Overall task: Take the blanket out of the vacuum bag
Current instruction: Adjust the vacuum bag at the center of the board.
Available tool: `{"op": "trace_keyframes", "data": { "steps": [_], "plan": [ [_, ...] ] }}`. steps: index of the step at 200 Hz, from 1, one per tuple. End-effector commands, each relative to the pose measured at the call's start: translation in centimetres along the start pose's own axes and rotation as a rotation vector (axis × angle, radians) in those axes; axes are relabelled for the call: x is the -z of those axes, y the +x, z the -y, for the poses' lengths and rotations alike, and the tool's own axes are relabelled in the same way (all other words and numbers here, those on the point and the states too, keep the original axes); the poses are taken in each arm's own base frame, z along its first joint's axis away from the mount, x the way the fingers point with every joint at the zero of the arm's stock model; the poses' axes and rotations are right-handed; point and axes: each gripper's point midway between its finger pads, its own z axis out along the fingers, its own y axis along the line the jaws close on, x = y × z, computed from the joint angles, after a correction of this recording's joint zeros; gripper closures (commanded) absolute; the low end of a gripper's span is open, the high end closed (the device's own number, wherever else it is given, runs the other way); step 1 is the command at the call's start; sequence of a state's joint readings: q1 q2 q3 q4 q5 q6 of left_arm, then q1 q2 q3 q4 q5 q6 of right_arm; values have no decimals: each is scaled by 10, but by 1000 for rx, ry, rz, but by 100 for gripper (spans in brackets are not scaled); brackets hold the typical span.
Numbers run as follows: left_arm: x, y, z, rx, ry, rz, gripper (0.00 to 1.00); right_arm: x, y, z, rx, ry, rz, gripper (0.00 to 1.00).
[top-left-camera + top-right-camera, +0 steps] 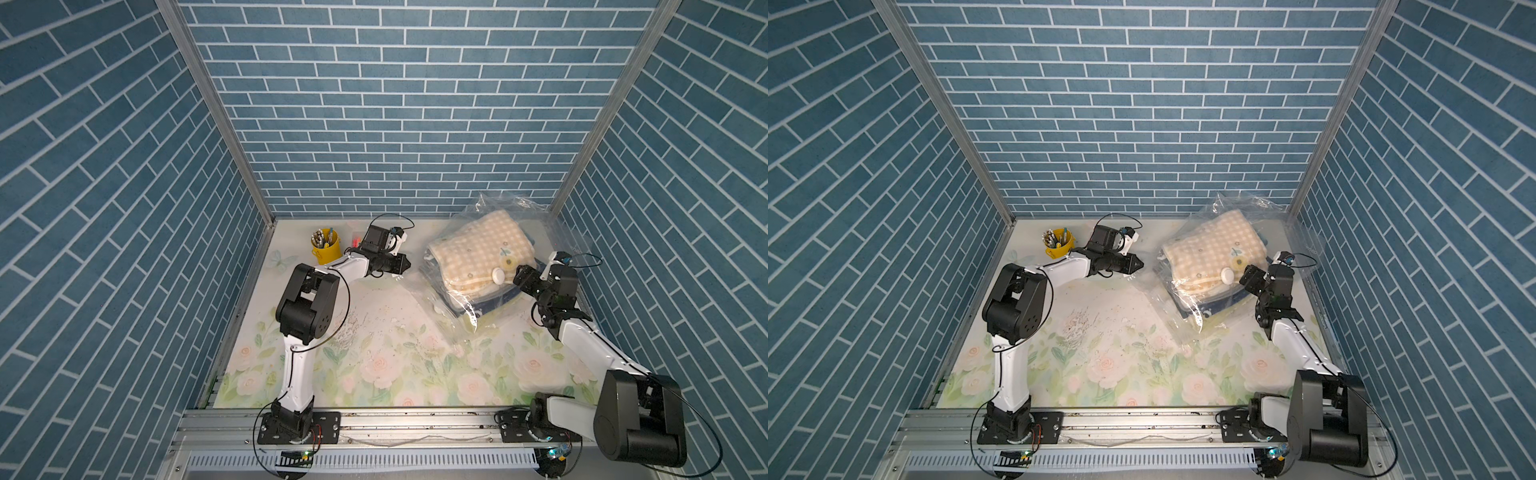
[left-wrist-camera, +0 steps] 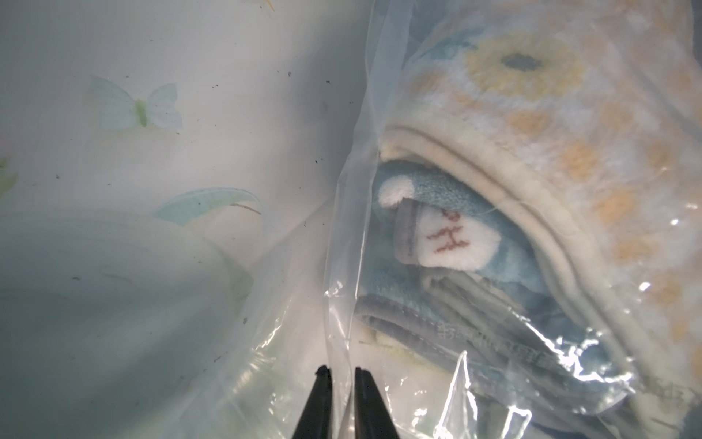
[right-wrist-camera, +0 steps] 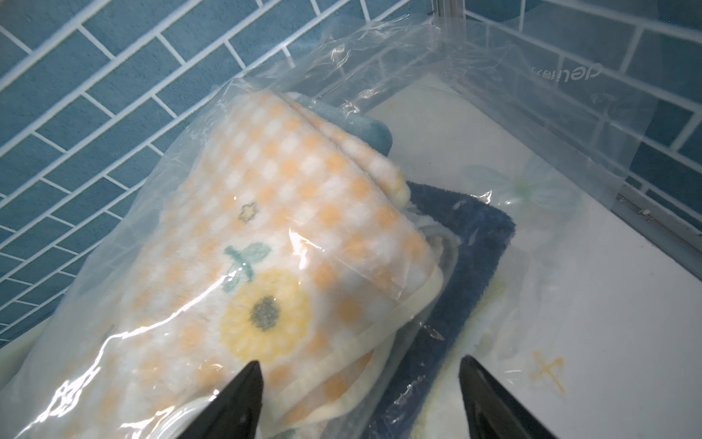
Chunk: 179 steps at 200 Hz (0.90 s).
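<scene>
Clear plastic of the vacuum bag [image 1: 432, 301], lying at the far right corner of the table [image 1: 374, 374] with the blanket [image 1: 478, 245] inside, is pinched by the left gripper [image 2: 342, 370], its jaws almost together, probably to anchor it for the right gripper [image 3: 361, 363], spread wide and empty beside it.

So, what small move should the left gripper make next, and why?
Probably press the left gripper fully shut: its jaws stand nearly together around a fold of the vacuum bag, but a firm pinch is not clear. The blanket lies inside, and the right gripper is open.
</scene>
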<state>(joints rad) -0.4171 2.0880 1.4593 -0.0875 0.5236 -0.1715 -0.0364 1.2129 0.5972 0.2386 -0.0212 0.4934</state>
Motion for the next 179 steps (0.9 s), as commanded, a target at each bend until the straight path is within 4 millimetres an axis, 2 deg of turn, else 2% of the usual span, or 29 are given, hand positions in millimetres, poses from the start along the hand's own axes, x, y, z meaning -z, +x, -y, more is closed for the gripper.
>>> {"op": "trace_keyframes", "data": {
  "steps": [1, 12, 38, 63, 91, 112, 128, 149, 165, 179],
  "plan": [
    [9, -11, 12, -24, 18, 33, 69, 2, 1, 2, -7, 3, -1, 16],
    [7, -8, 12, -20, 18, 22, 70, 4, 0, 5, -4, 15, 2, 15],
    [0, 4, 18, -27, 0, -7, 100, 5, -3, 18, -10, 67, 12, 14],
    [4, 17, 18, -5, -21, 2, 100, 3, -5, 36, -61, 108, 10, 13],
    [29, 29, 22, 33, -81, 75, 100, 2, -10, 65, -171, 161, 21, 13],
    [48, 41, 25, 75, -114, 132, 100, -4, -12, 77, -255, 148, 25, 18],
    [56, 59, 30, 113, -118, 138, 100, -13, -9, 81, -261, 153, 20, 24],
    [65, 83, 44, 118, -120, 140, 100, -39, 5, 63, -267, 46, -74, 35],
    [69, 102, 57, 121, -102, 126, 100, -60, 10, 39, -234, -21, -131, 39],
    [75, 117, 63, 105, -124, 112, 100, -77, 16, 8, -192, -101, -186, 39]
  ]
}}
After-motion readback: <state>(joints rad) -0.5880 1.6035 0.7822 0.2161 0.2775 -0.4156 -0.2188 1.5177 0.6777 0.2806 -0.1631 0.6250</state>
